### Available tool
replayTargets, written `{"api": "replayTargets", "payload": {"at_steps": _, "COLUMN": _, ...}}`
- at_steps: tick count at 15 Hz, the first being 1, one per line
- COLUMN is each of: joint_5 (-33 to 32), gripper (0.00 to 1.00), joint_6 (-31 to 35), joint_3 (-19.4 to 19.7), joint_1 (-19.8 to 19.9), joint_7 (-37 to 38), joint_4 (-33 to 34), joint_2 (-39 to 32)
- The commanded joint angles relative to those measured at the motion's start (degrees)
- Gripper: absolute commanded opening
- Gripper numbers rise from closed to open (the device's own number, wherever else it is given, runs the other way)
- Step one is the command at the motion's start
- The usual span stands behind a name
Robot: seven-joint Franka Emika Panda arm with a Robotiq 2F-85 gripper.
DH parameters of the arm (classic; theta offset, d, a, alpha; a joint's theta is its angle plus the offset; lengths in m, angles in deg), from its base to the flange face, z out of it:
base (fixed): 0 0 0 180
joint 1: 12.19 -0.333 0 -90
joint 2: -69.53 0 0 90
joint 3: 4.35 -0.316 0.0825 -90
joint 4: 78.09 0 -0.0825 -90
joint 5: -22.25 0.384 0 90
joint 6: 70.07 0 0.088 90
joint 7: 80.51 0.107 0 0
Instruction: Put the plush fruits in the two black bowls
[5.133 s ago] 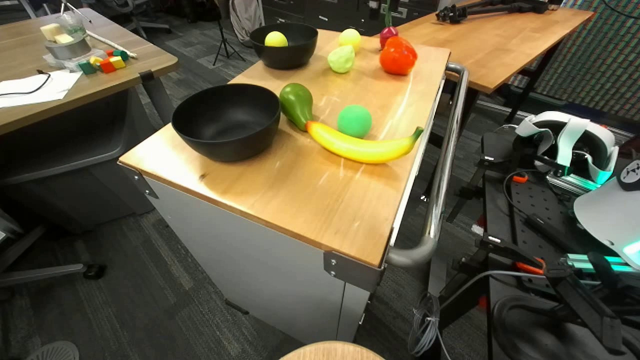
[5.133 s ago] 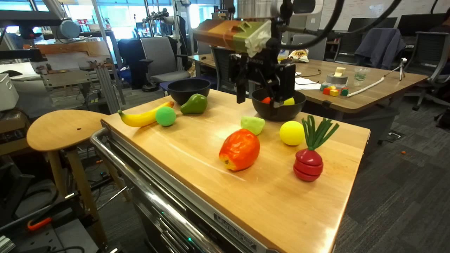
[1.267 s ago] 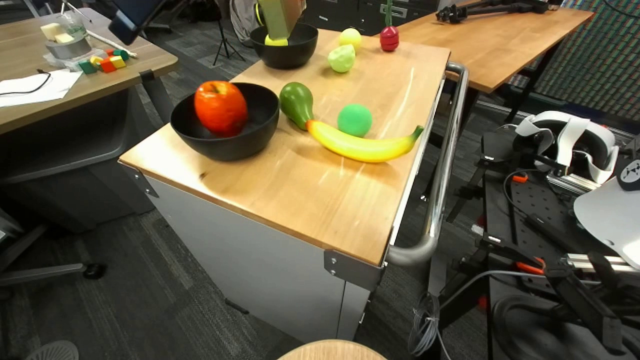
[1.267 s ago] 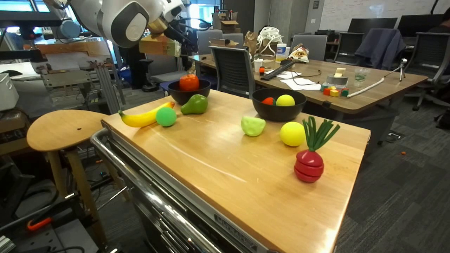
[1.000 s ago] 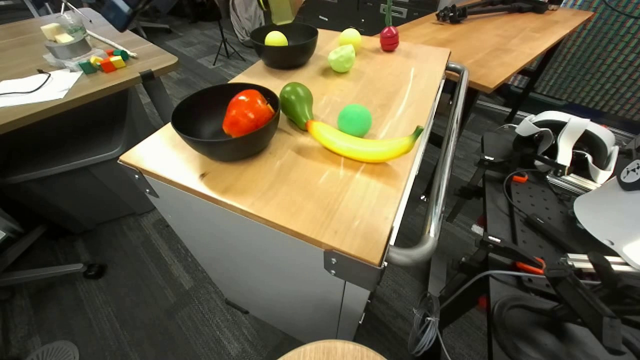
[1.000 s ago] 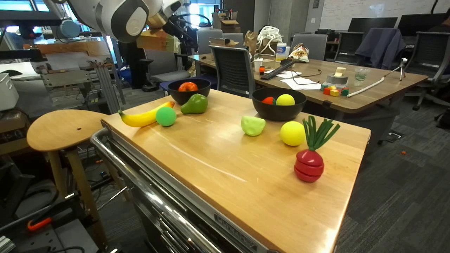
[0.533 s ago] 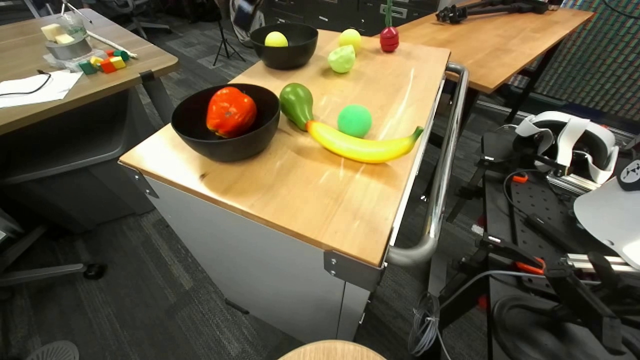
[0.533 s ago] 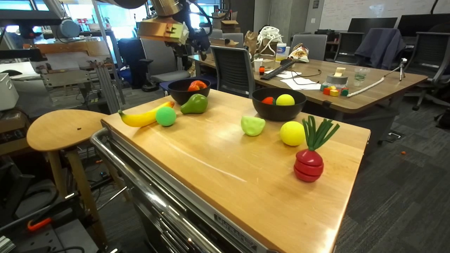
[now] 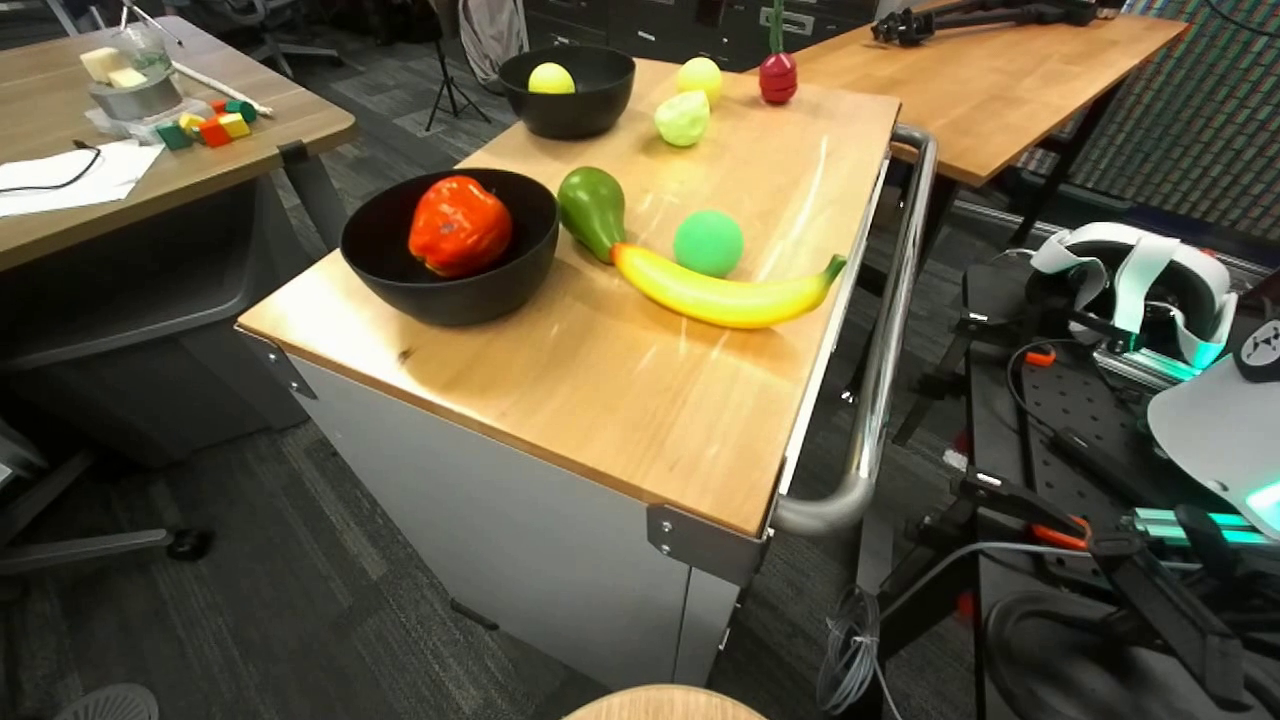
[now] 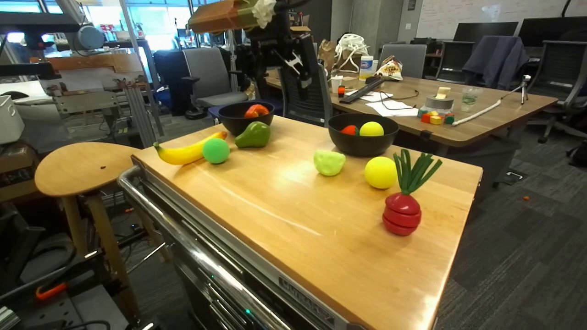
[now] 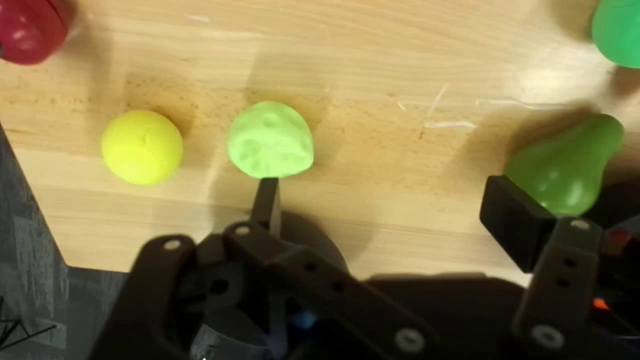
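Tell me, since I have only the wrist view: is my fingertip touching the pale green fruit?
Observer: No. In an exterior view the gripper hangs in the air, apart from the pale green fruit.

Operator: What lies beside the green ball, off my picture's edge?

Observer: A yellow banana; it shows in both exterior views.

Operator: And what is inside the black bowl farther from the green pear?

Observer: A yellow ball and, next to it, a partly hidden red item, as an exterior view shows.
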Motion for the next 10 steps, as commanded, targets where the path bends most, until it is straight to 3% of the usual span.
{"api": "replayTargets", "payload": {"at_steps": 1, "joint_5": -2.1, "gripper": 1.00, "joint_6": 0.7, "joint_3": 7.9, "joint_1": -8.3, "joint_7": 1.3, "joint_4": -0.3, "joint_2": -0.9}}
{"api": "replayTargets", "payload": {"at_steps": 6, "joint_5": 3.4, "gripper": 1.00, "joint_6": -2.4, "joint_3": 11.7, "joint_1": -18.2, "joint_7": -1.8, "joint_4": -3.7, "joint_2": -0.6}}
{"api": "replayTargets", "payload": {"at_steps": 10, "joint_5": 2.0, "gripper": 1.00, "joint_6": -1.0, "joint_3": 11.9, "joint_1": -22.9, "joint_7": -0.1, "joint_4": -5.4, "joint_2": -2.3}}
